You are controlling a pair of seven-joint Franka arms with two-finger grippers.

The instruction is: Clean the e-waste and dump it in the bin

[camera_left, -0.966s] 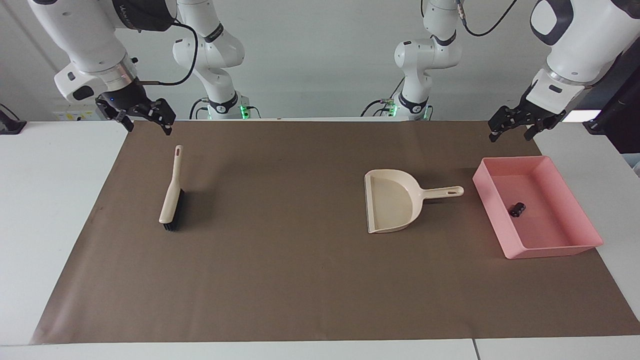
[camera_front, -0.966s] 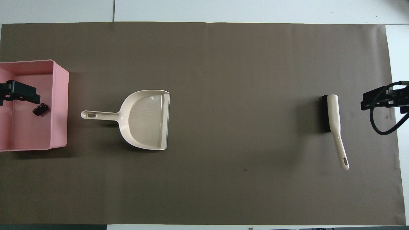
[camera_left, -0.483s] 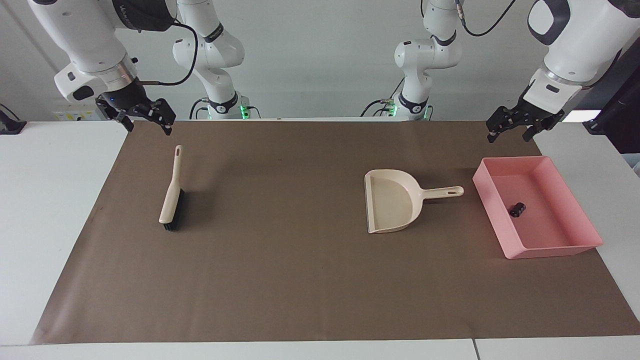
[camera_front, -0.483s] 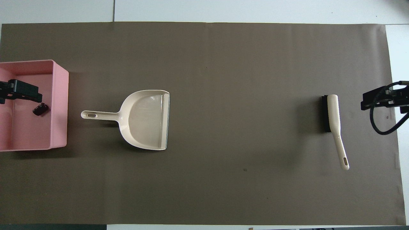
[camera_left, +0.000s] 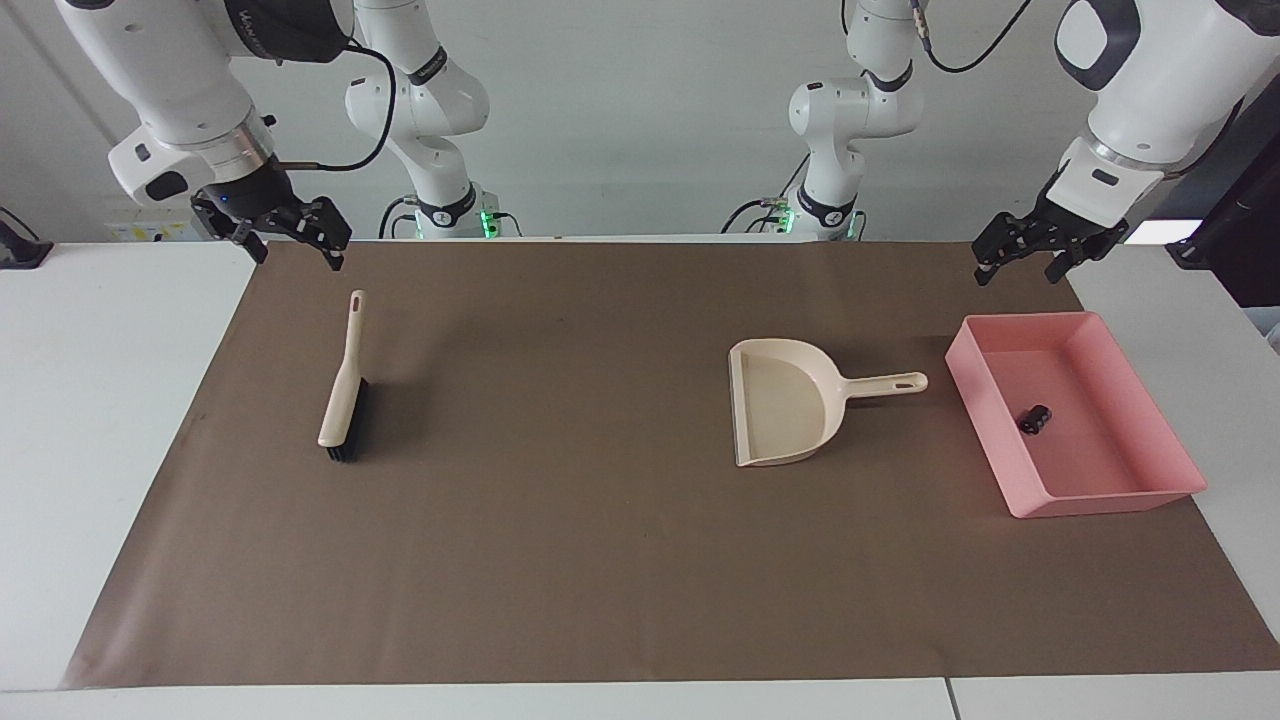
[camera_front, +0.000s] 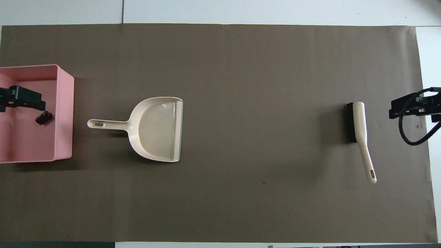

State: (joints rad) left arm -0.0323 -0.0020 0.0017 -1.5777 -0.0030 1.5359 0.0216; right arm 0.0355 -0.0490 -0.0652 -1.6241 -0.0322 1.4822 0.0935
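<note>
The pink bin [camera_left: 1150,495] sits on the brown mat at the left arm's end of the table; it also shows in the overhead view [camera_front: 63,113]. The small black e-waste piece [camera_left: 1034,419] lies inside it, also seen in the overhead view [camera_front: 43,118]. The white block with orange and green marks is out of view. My left gripper [camera_left: 1017,272] hangs open and empty in the air, about over the bin; it shows in the overhead view [camera_front: 20,101]. My right gripper [camera_left: 298,258] hangs open and empty over the mat's end, near the brush.
The cream dustpan [camera_left: 785,400] lies empty on the mat beside the bin, its handle toward the bin. A cream brush with black bristles [camera_left: 343,395] lies at the right arm's end. The brown mat [camera_left: 600,560] covers most of the table.
My left gripper has stayed above the bin. The right gripper, dustpan, brush and black piece have not moved.
</note>
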